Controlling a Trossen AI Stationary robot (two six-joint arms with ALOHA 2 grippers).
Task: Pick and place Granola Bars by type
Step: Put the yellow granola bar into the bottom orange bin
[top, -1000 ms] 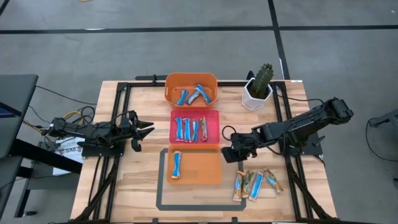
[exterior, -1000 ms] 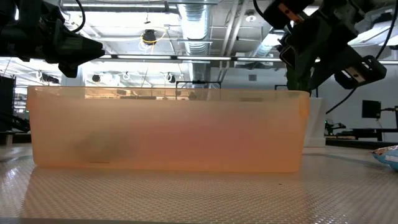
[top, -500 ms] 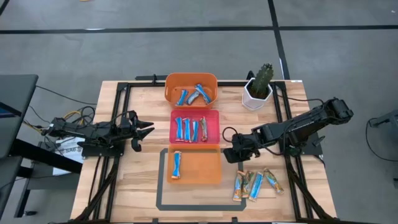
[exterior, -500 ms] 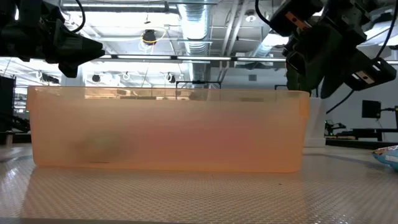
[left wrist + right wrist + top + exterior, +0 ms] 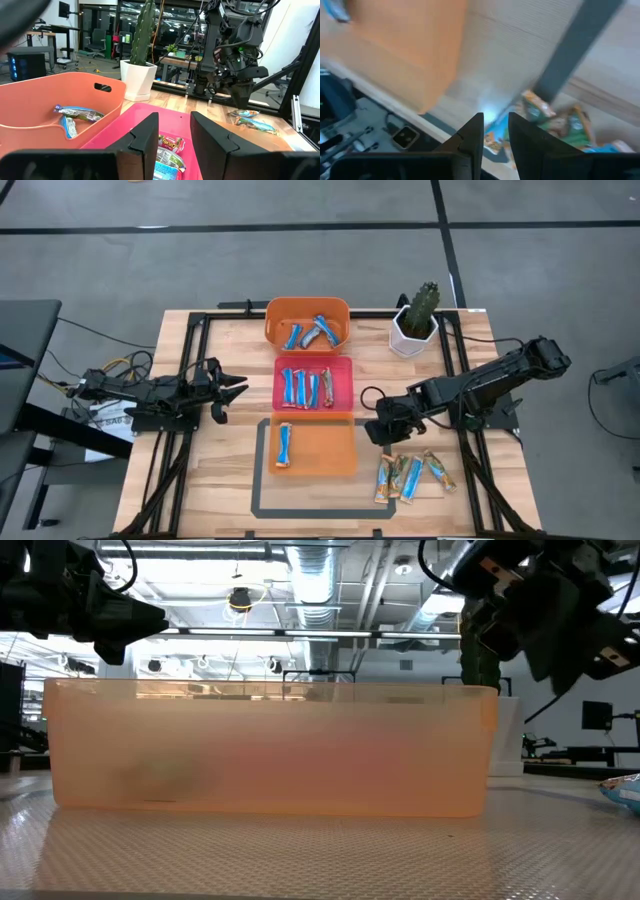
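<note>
Granola Bars (image 5: pixel 410 476) lie loose at five o'clock on the desk; the right tool (image 5: pixel 378 432) (fingers slightly apart, empty) hovers near, probably descending next.

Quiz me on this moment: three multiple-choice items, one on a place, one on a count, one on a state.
1. The right gripper is: A over the pink tray; B right of the near orange tray, by the loose bars; C at the cactus.
2. Bars in the near orange tray: A none; B one; C four.
3. The left gripper has its jaws: A shut on a bar; B open, empty; C hidden.
Key: B, the high view shows it there; B, a single blue bar lies inside; B, the left wrist view shows a gap with nothing held.
</note>
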